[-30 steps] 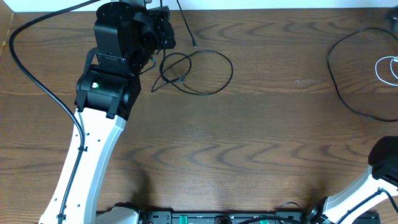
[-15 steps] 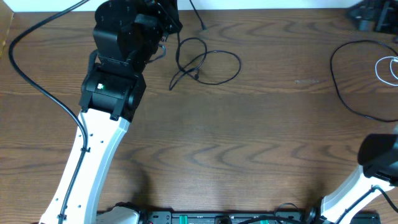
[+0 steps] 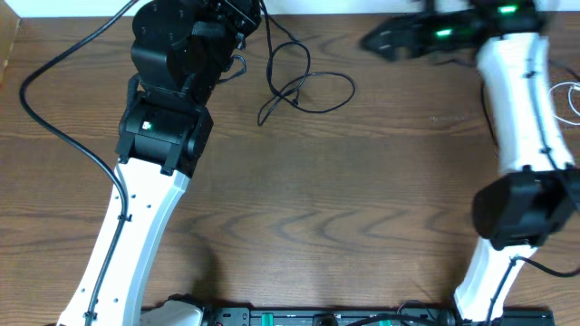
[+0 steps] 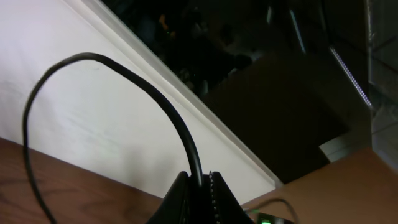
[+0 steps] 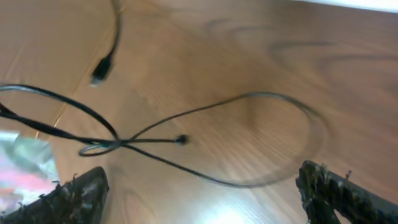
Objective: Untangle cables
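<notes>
The black cable (image 3: 313, 89) hangs in loose crossed loops above the wooden table at the top centre. One end rises into my left gripper (image 3: 246, 13), which is shut on it; the left wrist view shows the cable (image 4: 155, 93) arcing out of the closed jaws (image 4: 200, 179). My right gripper (image 3: 381, 40) is blurred, just right of the loops. In the right wrist view it is open (image 5: 205, 199) above the crossed cable (image 5: 186, 121), with a plug end (image 5: 99, 73) at upper left. The white cable (image 3: 573, 98) lies at the right edge.
My right arm (image 3: 517, 100) stretches along the table's right side up to the far edge. The left arm (image 3: 154, 154) and its thick black cord (image 3: 54, 109) take up the left side. A white wall strip (image 4: 93, 124) runs behind the table's far edge.
My right arm has swung from the lower right corner up to the far edge, next to the black loops. My left gripper has drawn the black cable slightly right and farther back.
</notes>
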`<control>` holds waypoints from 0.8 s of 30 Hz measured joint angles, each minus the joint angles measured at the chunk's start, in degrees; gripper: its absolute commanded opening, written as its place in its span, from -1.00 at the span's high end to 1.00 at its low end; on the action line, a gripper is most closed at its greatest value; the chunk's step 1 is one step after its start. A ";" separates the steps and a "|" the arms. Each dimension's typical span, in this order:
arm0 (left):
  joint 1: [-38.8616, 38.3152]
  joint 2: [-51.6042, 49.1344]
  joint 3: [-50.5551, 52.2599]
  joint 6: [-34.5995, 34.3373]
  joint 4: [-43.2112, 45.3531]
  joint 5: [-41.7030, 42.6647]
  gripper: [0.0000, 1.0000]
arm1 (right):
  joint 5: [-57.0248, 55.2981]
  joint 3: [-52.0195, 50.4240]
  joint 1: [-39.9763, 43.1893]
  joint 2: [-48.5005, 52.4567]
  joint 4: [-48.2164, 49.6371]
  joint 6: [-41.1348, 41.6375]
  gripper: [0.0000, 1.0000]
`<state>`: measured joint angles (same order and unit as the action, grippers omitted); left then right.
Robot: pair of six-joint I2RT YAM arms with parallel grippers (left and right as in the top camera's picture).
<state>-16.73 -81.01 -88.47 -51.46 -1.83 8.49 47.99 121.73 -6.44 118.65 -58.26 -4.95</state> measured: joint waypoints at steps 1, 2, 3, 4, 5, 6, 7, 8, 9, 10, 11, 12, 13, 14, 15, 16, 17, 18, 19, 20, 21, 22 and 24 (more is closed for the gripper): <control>0.00 0.00 0.00 -0.15 0.00 0.00 0.85 | -0.22 -0.66 -2.08 0.02 0.76 0.26 -0.87; 0.00 0.00 0.00 -0.31 0.00 0.00 0.85 | -0.31 -1.05 -3.76 0.04 1.16 0.46 -0.86; 0.00 0.00 0.00 -0.44 0.00 0.00 0.85 | -0.48 -1.25 -5.42 0.02 1.44 0.83 -0.86; 0.00 0.00 0.00 -0.68 0.00 0.00 0.85 | -0.68 -1.27 -6.84 0.04 1.88 1.36 -0.84; 0.00 0.00 0.00 -0.76 0.00 0.00 0.85 | -0.94 -1.27 -8.20 0.02 2.27 2.01 -0.83; 0.00 0.00 0.00 -0.85 0.00 0.00 0.85 | -1.31 -1.27 -9.14 0.02 2.32 2.82 -0.82; 0.00 0.00 0.00 -0.90 0.00 0.00 0.85 | -1.55 -1.33 -9.84 0.02 2.43 3.67 -0.80; 0.00 0.00 0.00 -0.94 0.00 0.00 0.85 | -1.88 -1.49 -10.38 0.02 2.54 4.81 -0.78; 0.00 0.00 0.00 -1.05 0.00 -0.02 0.85 | -2.08 -1.64 -10.64 0.02 2.67 5.64 -0.75; 0.00 0.00 0.00 -1.07 0.00 -0.02 0.85 | -2.40 -1.97 -10.84 0.02 2.93 6.75 -0.73; 0.00 0.00 0.00 -1.07 0.00 -0.02 0.85 | -2.71 -2.32 -11.04 0.02 3.17 7.96 -0.72; 0.00 0.00 0.00 -1.07 0.00 -0.02 0.85 | -2.95 -2.67 -11.10 0.02 3.65 9.09 -0.72; 0.00 0.00 0.00 -1.07 0.00 -0.02 0.85 | -3.41 -3.39 -11.23 0.02 4.72 10.88 -0.72; 0.00 0.00 0.00 -1.07 0.00 -0.02 0.85 | -3.67 -3.87 -11.34 0.02 5.73 12.35 -0.71; 0.00 0.00 0.00 -1.07 0.00 -0.02 0.85 | -3.98 -4.79 -11.50 0.02 7.34 14.08 -0.71; 0.00 0.00 0.00 -1.07 -0.02 -0.02 0.84 | -4.20 -5.88 -11.72 0.02 9.55 16.41 -0.70; 0.00 0.00 0.00 -1.05 0.00 -0.02 0.85 | -4.35 -6.73 -11.93 0.02 11.10 18.43 -0.70; 0.00 0.00 0.00 -1.07 -0.04 -0.02 0.85 | -4.52 -7.91 -12.24 0.02 13.05 20.63 -0.68; 0.00 0.00 0.00 -1.07 -0.11 -0.02 0.85 | -4.72 -9.03 -12.59 0.02 15.28 22.97 -0.65; 0.00 0.00 0.00 -1.07 -0.28 -0.02 0.86 | -4.81 -10.05 -13.03 0.02 17.46 25.38 -0.63; 0.00 0.00 0.00 -1.09 -0.57 -0.02 0.85 | -5.05 -11.41 -13.70 0.02 19.87 28.44 -0.63; 0.00 0.00 0.00 -1.09 -0.90 -0.02 0.85 | -5.11 -12.24 -14.21 0.02 21.27 30.32 -0.60; 0.00 0.00 0.00 -1.07 -1.38 -0.02 0.85 | -5.20 -14.08 -15.47 0.02 24.20 33.99 -0.55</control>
<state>-16.73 -81.01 -88.47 -52.53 -3.20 8.47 42.78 107.66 -21.91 118.67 -34.06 29.04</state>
